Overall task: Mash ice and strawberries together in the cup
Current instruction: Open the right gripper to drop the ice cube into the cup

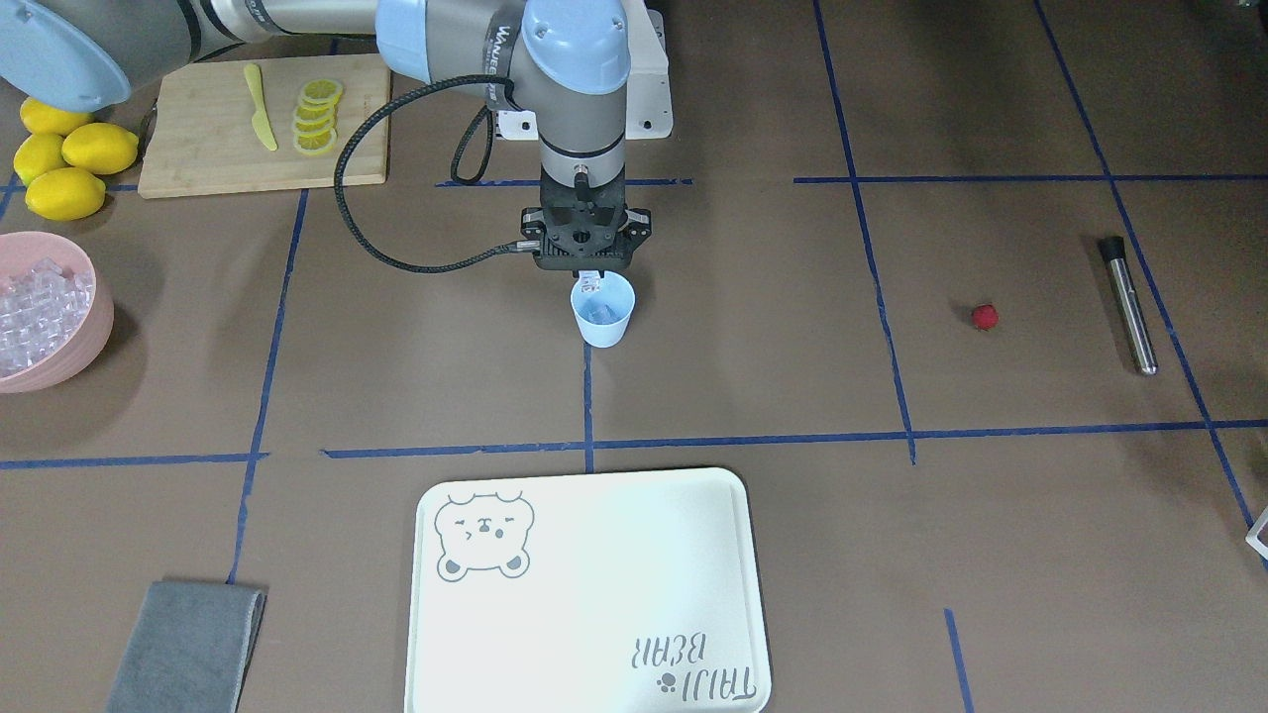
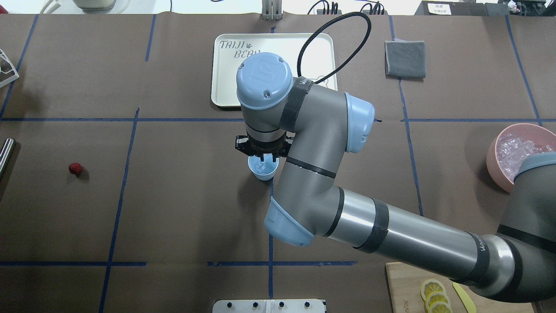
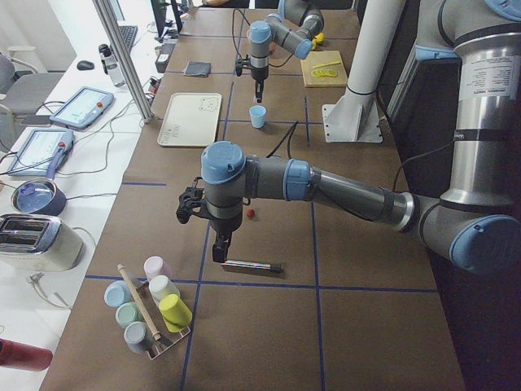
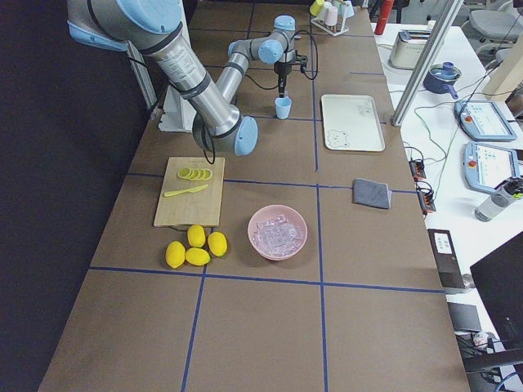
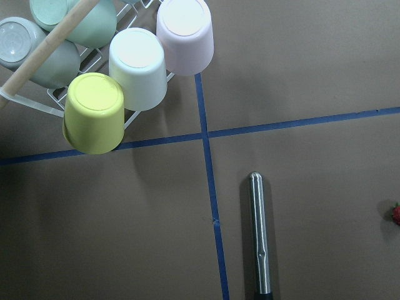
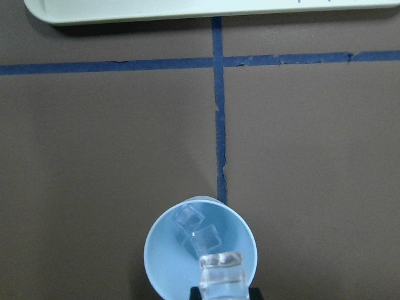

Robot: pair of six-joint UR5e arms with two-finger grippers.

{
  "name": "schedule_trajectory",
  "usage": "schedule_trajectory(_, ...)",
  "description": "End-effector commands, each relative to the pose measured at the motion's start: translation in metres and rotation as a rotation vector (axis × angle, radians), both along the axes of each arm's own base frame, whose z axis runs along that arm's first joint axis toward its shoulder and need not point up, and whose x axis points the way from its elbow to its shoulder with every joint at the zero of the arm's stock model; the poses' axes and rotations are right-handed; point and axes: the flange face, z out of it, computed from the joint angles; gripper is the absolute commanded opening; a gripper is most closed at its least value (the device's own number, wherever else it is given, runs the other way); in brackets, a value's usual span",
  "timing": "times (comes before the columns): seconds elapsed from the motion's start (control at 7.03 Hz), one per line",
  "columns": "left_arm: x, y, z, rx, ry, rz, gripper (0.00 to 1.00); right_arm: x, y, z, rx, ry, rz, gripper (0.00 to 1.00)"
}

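Item: right gripper [image 1: 590, 279], pinching one ice cube [image 6: 220, 275] directly over the cup [image 6: 164, 265], centre of the front view. Two cubes [image 6: 197, 231] lie inside.
Handling: you want a low, centred release, so the cube clears the rim.
Strawberry [image 1: 984, 316]: mid-right, on the tabletop, well apart.
Left gripper [image 3: 217, 254]: spread open.

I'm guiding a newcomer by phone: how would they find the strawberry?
Start at the blue cup at the centre and look toward the robot's left. Between it and a metal rod lies the strawberry, the only small red thing there.
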Motion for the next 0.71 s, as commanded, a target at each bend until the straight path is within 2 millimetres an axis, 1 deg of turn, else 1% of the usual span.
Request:
schedule_trajectory(0.0, 0.0000, -0.0001, -0.0001, 0.001, 0.000, 0.000, 1.00, -0.0159, 0.0079, 0.0026, 0.005, 0.017, -0.001, 0.00)
schedule_trajectory(0.28, 0.0000, -0.0001, -0.0001, 0.001, 0.000, 0.000, 1.00, -0.0190, 0.0099, 0.0033, 0.002, 0.021, -0.002, 0.01)
schedule_trajectory(0.43, 0.0000, -0.0001, -0.0001, 0.001, 0.000, 0.000, 1.00, -0.0194, 0.0097, 0.0036, 0.002, 0.021, -0.002, 0.06)
schedule_trajectory(0.57, 0.0000, -0.0001, -0.0001, 0.001, 0.000, 0.000, 1.00, -0.0194, 0.0097, 0.0036, 0.002, 0.021, -0.002, 0.23)
